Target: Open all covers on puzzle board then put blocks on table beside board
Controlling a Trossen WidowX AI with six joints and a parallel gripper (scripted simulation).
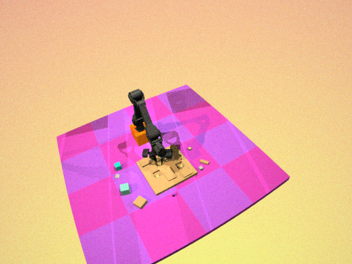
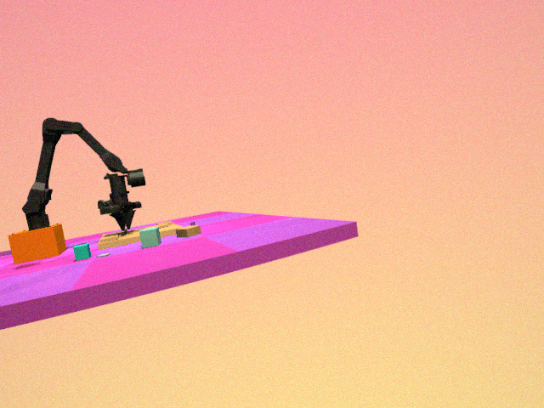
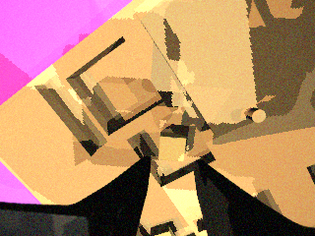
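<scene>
The wooden puzzle board (image 1: 156, 187) (image 2: 110, 241) (image 3: 27, 130) lies flat under my gripper (image 1: 159, 163) (image 2: 125, 229) (image 3: 172, 163). The gripper points down with its fingertips low over the board, parted, and grips nothing. A small pale block (image 3: 172, 148) sits in an open well just ahead of the fingertips in the wrist view. A flat pale panel (image 3: 217, 59) lies beyond it, with a round peg (image 3: 258, 115) near its corner. Two open wells (image 1: 157, 174) (image 1: 180, 165) and two flat panels (image 1: 169, 174) (image 1: 186, 170) show in the front half. The arm hides part of the rear half.
Left of the board are a teal cube (image 1: 117, 165) (image 2: 82, 252), a white piece (image 1: 116, 176) (image 2: 103, 254), a mint cube (image 1: 125, 188) (image 2: 150, 237) and a wooden block (image 1: 139, 201) (image 2: 188, 231). Right are a yellowish block (image 1: 190, 148), a wooden bar (image 1: 204, 161) and a grey piece (image 1: 201, 168).
</scene>
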